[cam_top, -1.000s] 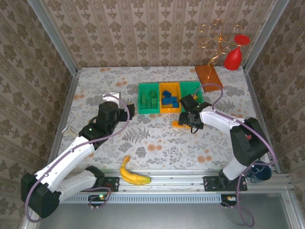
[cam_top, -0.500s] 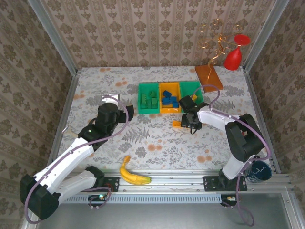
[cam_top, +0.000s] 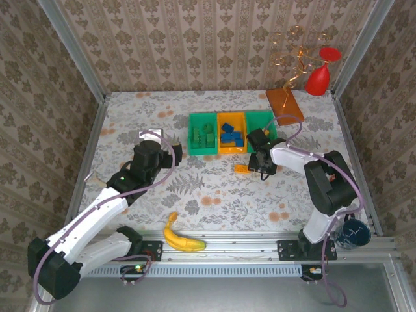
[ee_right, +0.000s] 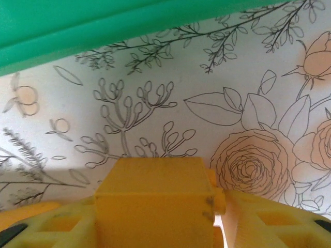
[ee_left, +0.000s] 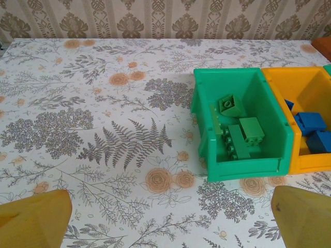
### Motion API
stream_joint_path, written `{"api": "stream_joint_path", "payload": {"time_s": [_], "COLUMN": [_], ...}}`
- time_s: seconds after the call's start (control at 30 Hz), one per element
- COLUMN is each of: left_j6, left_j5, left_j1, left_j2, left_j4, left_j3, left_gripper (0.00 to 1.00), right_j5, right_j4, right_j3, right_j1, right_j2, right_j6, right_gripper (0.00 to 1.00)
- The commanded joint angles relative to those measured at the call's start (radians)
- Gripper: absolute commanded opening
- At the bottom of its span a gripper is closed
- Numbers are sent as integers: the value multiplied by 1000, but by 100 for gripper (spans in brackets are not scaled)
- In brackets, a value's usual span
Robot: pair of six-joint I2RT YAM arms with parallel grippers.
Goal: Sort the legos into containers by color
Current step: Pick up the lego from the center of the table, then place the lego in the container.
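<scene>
Floral table, bins, banana, board

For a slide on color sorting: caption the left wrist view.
Open left end effector over the table, facing a green bin of green legos beside an orange bin of blue legos.

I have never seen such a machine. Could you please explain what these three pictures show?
Two robot arms stand at a flowered table. One camera looks down from above; one rides on each wrist. Three bins stand in a row: a green bin holding green bricks, an orange bin holding blue bricks, and a second green bin. A banana lies near the arms. The left tool is open and empty. The right tool, low at the table, reaches for an orange brick.
</scene>
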Motion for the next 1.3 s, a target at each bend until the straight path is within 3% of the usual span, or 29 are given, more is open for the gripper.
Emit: {"api": "stream_joint_path", "payload": {"time_s": [0.0,0.3,0.47,0.83,1.27], "left_j6": [-17,-19,-21,-38,-29], "left_j5": [-11,-22,-16,-12,19], "left_j1": [7,7,11,33,42], "left_j2": [-8,-26,-32,-59,-64], "left_j4": [-18,-38,-77,-51,-25], "left_j3": [0,-6,12,-28,-49], "left_gripper": [100,100,100,100,100], "right_j5": [-11,3,18,101,112], "right_j4": [13,-11,-60,-158,-180], "right_j3": [30,20,18,101,390], "right_j1": [-9,-10,-10,-16,-103], "right_j2": [25,-31,-108,-214,-29], "right_j6": [-20,-30,-45,-95,-171], "right_gripper": [54,31,24,23,22]}}
